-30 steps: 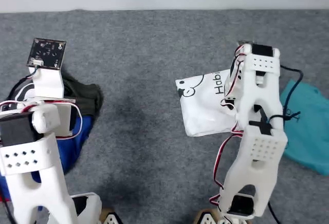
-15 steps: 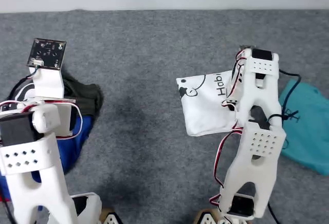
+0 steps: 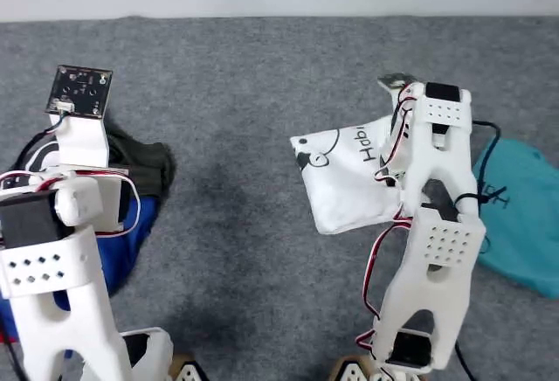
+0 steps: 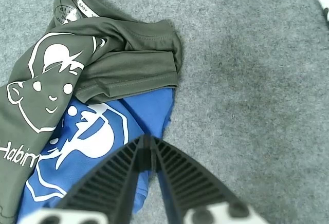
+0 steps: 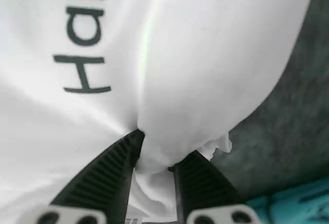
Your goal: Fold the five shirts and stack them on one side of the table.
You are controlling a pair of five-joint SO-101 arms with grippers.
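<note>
The right gripper [image 5: 162, 149] pinches a bunched fold of the white shirt [image 3: 345, 180], jaws nearly together, seemingly to turn and shift it on the table. Well apart from the white shirt, the left gripper [image 4: 148, 143] hangs closed and empty over the blue shirt [image 4: 87, 147]

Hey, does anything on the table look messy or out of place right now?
Yes. The white shirt is bunched up and skewed, pinched in the right end effector. On the other side, the dark green shirt lies crumpled across the blue shirt, neither neatly folded. The teal shirt lies flat but unstacked.
</note>
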